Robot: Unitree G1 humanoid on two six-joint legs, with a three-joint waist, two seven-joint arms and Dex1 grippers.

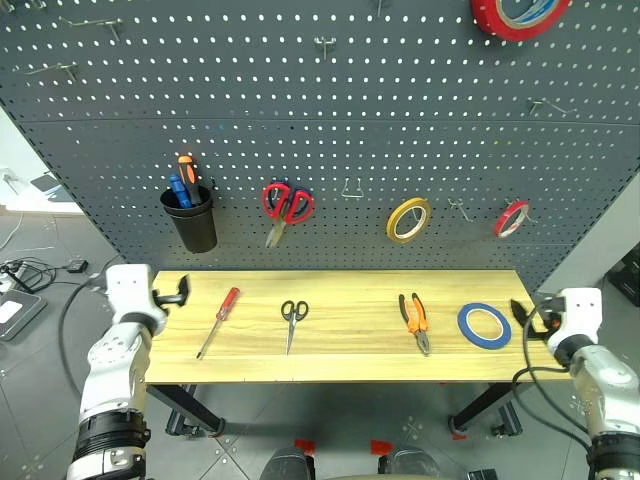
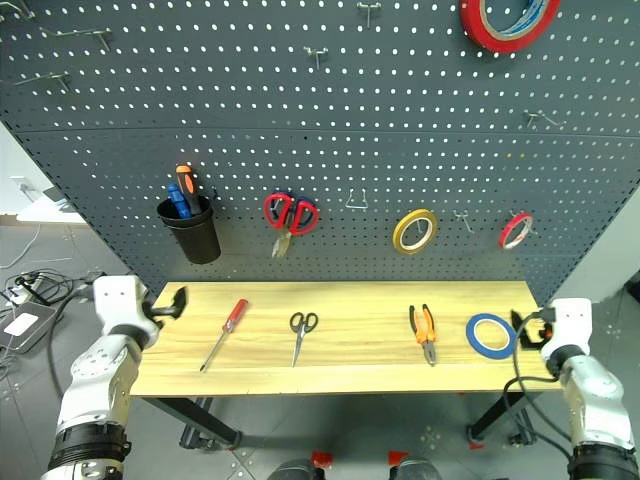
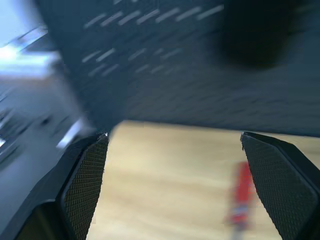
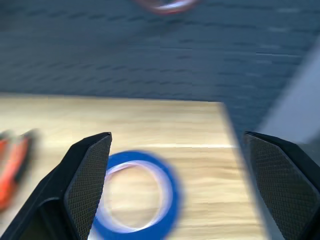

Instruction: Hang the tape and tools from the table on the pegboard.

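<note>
Left tool (image 1: pixel 180 293) at worktop (image 1: pixel 350 345) left end, fingers spread wide, nothing between them; red-handled screwdriver (image 1: pixel 219 320) just beyond it, inboard. Right tool (image 1: pixel 522 312) at worktop right end, fingers spread wide, empty; blue tape roll (image 1: pixel 484 325) flat on worktop just ahead of it, not touching. Black-handled scissors (image 1: pixel 292 322) and orange-and-black pliers (image 1: pixel 415 321) lie between the two tools, mid-worktop. Pegboard (image 1: pixel 330 120) upright behind worktop, beyond both tools

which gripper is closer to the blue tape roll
Right. The right gripper hangs open at the table's right end, just beside the blue tape roll. The left gripper is open at the far left end, left of the red-handled screwdriver.
</note>
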